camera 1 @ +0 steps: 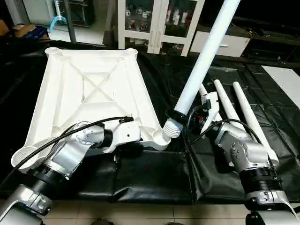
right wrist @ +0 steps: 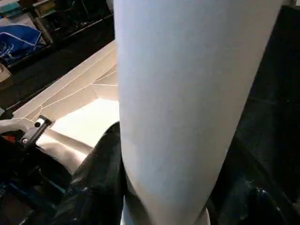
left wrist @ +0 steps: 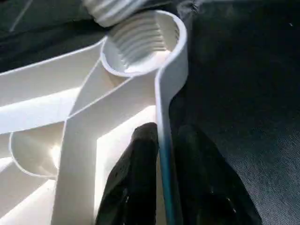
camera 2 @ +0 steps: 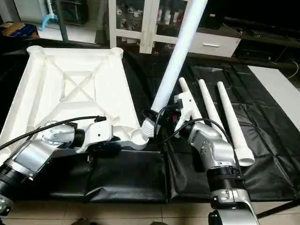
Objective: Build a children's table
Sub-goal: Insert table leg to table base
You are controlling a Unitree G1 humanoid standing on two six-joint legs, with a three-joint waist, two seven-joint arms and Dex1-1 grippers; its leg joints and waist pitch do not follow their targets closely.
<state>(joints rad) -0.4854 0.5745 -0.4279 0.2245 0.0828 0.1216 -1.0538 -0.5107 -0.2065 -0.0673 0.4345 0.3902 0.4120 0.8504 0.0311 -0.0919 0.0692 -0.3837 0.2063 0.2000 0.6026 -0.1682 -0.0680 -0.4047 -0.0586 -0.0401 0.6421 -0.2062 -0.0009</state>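
The white table top (camera 1: 89, 89) lies underside up on black sheeting, its X ribs showing. My left gripper (left wrist: 168, 140) is at its near right edge, one black finger (left wrist: 140, 164) inside the rim and one outside, jaws slightly apart. My right gripper (camera 1: 177, 115) is shut on a long white leg (camera 1: 201, 61) that tilts up and to the right. The leg's threaded end (camera 1: 172, 127) hangs just above and beside the near right corner socket (camera 1: 161, 137), not inside it. In the right wrist view the leg (right wrist: 187, 93) stands between my fingers (right wrist: 98, 178).
Three more white legs (camera 1: 234, 110) lie side by side on the sheeting to the right, just behind my right arm. A white glass-front cabinet (camera 1: 159, 23) stands behind the work area. The sheeting's front edge runs close to my forearms.
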